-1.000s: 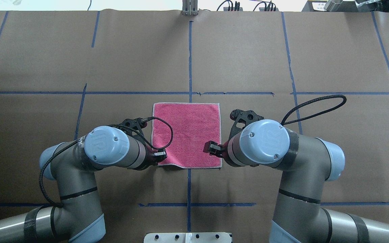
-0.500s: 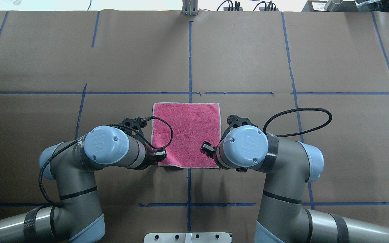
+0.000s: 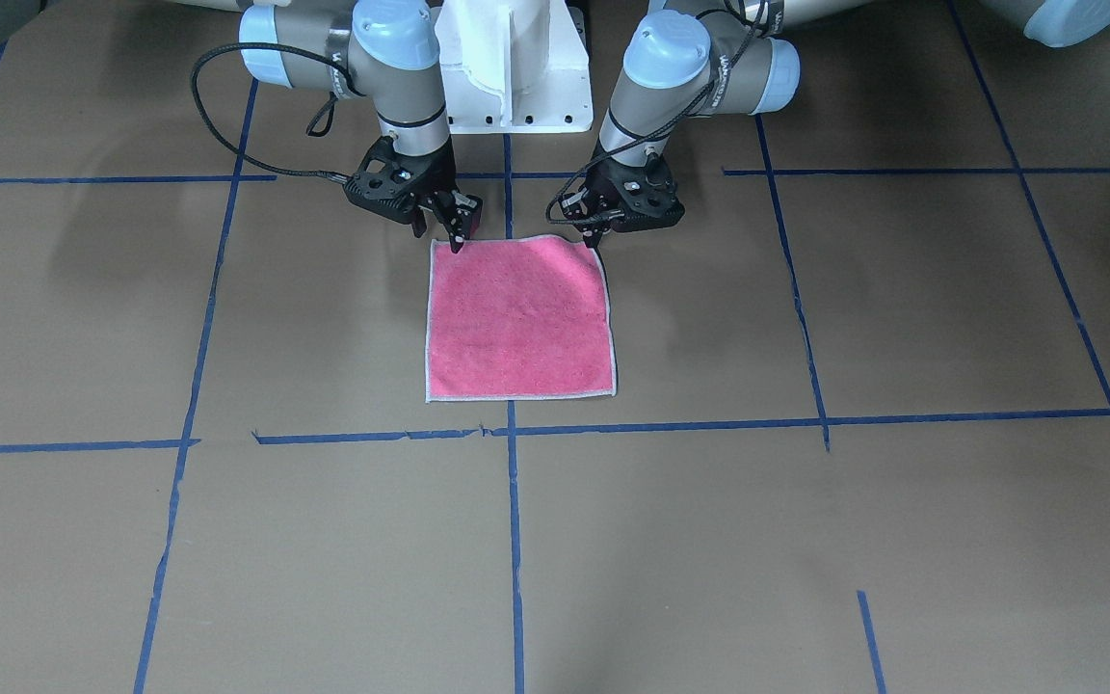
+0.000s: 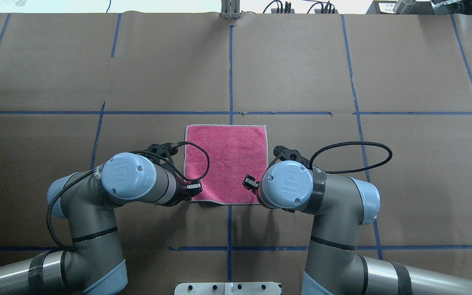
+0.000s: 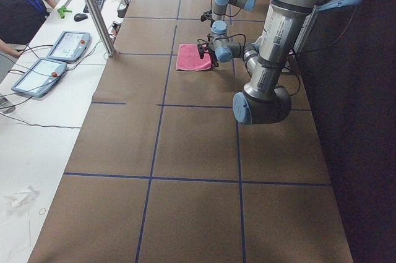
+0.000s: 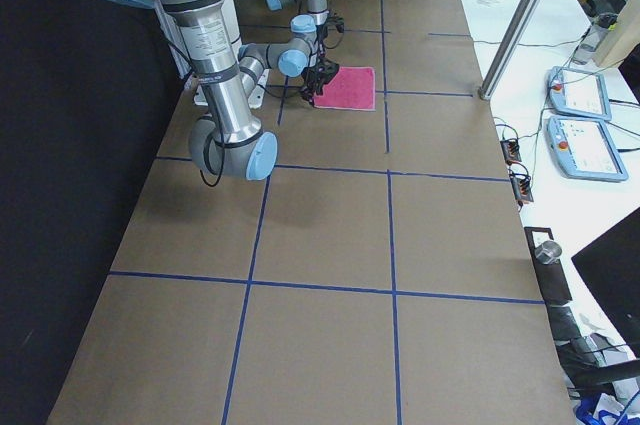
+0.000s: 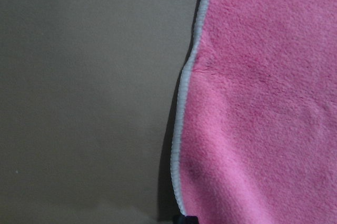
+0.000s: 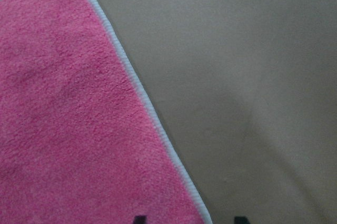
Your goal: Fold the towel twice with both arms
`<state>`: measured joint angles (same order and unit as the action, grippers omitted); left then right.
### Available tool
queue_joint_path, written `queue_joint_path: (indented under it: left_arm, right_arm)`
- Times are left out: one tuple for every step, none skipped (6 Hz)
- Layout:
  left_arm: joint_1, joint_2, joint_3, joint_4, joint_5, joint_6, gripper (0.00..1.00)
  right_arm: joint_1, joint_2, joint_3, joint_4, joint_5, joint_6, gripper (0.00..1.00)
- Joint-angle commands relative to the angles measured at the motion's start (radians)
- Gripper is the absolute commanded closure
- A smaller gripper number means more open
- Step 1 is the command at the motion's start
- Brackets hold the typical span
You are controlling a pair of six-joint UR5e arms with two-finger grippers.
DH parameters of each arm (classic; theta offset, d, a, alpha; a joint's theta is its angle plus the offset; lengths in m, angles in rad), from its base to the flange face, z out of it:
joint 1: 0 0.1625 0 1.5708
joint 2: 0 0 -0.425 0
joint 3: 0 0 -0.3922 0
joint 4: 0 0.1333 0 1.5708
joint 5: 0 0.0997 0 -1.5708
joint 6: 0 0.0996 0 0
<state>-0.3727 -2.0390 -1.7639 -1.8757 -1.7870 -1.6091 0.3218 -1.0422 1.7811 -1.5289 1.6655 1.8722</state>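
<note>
Left gripper [image 4: 194,189] is pinching the towel [image 4: 230,159] at one near corner, fingers seemingly closed on it. Right gripper [image 3: 439,231] is straddling the other corner, fingers spread, readying a matched lift.

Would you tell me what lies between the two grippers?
Only the robot-side edge of the towel spans between the left gripper and right gripper, clearest in the front-facing view.

One towel, two arms, one surface.
From here I count a single pink towel [image 4: 225,162] on the one brown surface [image 4: 301,73]; a left arm [image 4: 92,213] and right arm [image 4: 334,229]; a left hand [image 3: 596,237] and right hand [image 3: 439,235]; two control tablets [image 5: 68,46]; at least two people.
</note>
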Motion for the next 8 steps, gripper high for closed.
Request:
queue_joint_path:
  left_arm:
    - [0.000,0.000,0.000,0.000,0.000,0.000,1.00]
    - [0.000,0.000,0.000,0.000,0.000,0.000,1.00]
    - [0.000,0.002,0.000,0.000,0.000,0.000,1.00]
    - [0.000,0.002,0.000,0.000,0.000,0.000,1.00]
    - [0.000,0.002,0.000,0.000,0.000,0.000,1.00]
    - [0.000,0.002,0.000,0.000,-0.002,0.000,1.00]
    - [0.000,0.000,0.000,0.000,0.000,0.000,1.00]
    - [0.000,0.000,0.000,0.000,-0.002,0.000,1.00]
  right_arm:
    - [-0.001,-0.001,-0.014,0.001,-0.006,-0.001,0.41]
    - [-0.001,0.001,-0.014,0.001,-0.006,-0.002,0.46]
    - [-0.003,0.001,-0.017,0.003,-0.006,-0.007,0.47]
    - [-0.003,0.001,-0.017,0.004,-0.006,-0.007,0.47]
    - [-0.003,0.001,-0.019,0.004,-0.006,-0.008,0.51]
    - [-0.003,0.001,-0.019,0.004,-0.006,-0.011,0.58]
    - [-0.003,0.001,-0.019,0.004,-0.004,-0.013,0.59]
    - [-0.003,0.001,-0.019,0.004,-0.004,-0.013,0.69]
